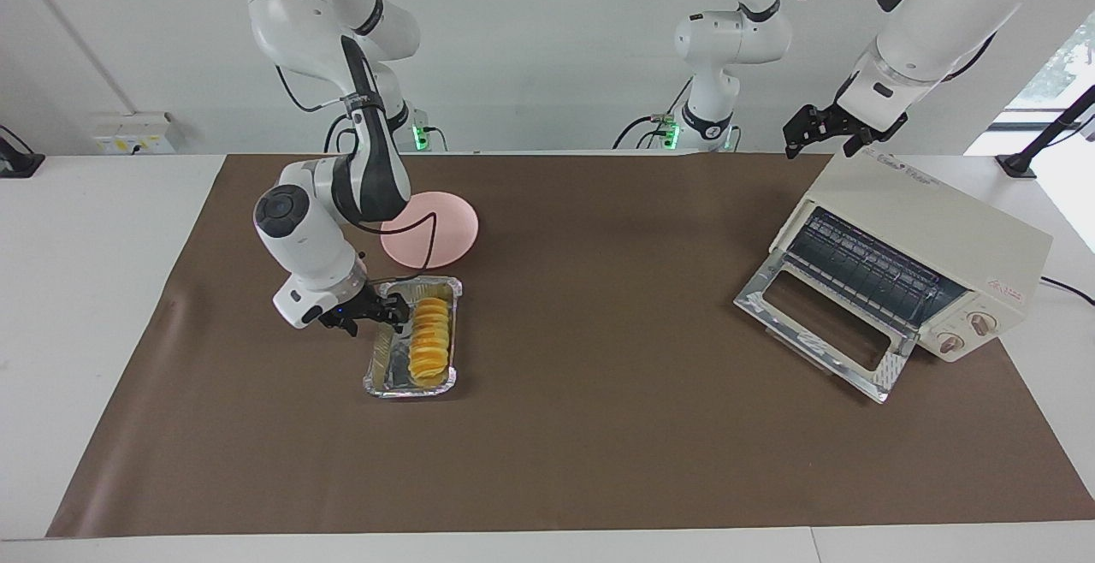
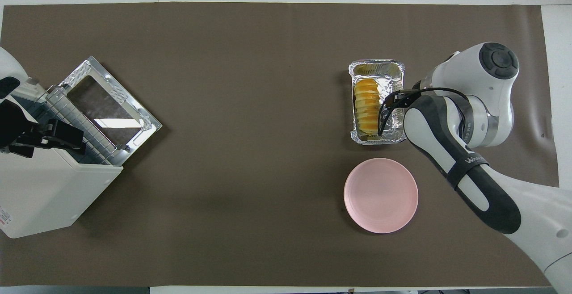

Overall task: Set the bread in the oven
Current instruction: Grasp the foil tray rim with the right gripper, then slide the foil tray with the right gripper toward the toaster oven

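The bread, a ridged golden-yellow loaf, lies lengthwise in a crinkled foil tray toward the right arm's end of the table. The loaf also shows in the overhead view. My right gripper is down at the tray's long side wall, beside the bread. The cream-white oven stands at the left arm's end with its glass door dropped open and the wire rack showing. My left gripper hangs open and empty over the oven's top.
A round pink plate lies just nearer to the robots than the foil tray, partly covered by the right arm. A brown mat covers the table between tray and oven.
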You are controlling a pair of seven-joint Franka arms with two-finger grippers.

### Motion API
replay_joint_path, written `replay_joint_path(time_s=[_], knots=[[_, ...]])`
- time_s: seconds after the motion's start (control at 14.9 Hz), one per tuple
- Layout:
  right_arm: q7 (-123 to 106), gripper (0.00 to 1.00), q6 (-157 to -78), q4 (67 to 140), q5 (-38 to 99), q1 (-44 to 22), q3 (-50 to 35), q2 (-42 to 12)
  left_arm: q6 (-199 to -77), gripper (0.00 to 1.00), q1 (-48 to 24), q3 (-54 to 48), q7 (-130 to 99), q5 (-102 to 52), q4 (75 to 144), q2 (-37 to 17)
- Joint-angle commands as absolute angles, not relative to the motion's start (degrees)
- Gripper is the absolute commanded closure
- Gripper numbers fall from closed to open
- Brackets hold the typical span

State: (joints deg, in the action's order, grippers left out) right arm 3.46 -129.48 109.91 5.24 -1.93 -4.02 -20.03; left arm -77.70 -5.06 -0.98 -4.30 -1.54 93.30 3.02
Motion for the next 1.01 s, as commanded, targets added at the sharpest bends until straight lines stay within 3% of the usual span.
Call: replay_joint_path(time_s=[0.0,0.07,0.13,0.6,0.94], knots=[[4.22,0.67,-130.69,111.53,4.83,-1.41,-4.66,-19.25,-78.57,0.0,-4.83,-1.14,-3.96,-0.79,94.39,4.13],[4.13,0.93,-130.43,111.45,4.83,-1.32,-4.57,-19.25,-78.57,0.0,-4.83,-1.14,-3.96,-0.79,94.39,4.13],[4.13,1.0,-130.34,111.36,4.83,-1.32,-4.66,-19.25,-78.57,0.0,-4.83,-1.14,-3.96,-0.79,94.39,4.13],[4.31,1.0,-127.1,105.74,5.27,-2.63,-5.36,-18.55,-78.57,0.0,-4.83,-1.14,-3.96,-0.79,94.39,4.13],[16.22,1.0,-121.91,97.57,5.89,-14.12,-5.36,-19.51,-78.57,0.0,-4.83,-1.14,-3.96,-0.79,94.39,4.13]])
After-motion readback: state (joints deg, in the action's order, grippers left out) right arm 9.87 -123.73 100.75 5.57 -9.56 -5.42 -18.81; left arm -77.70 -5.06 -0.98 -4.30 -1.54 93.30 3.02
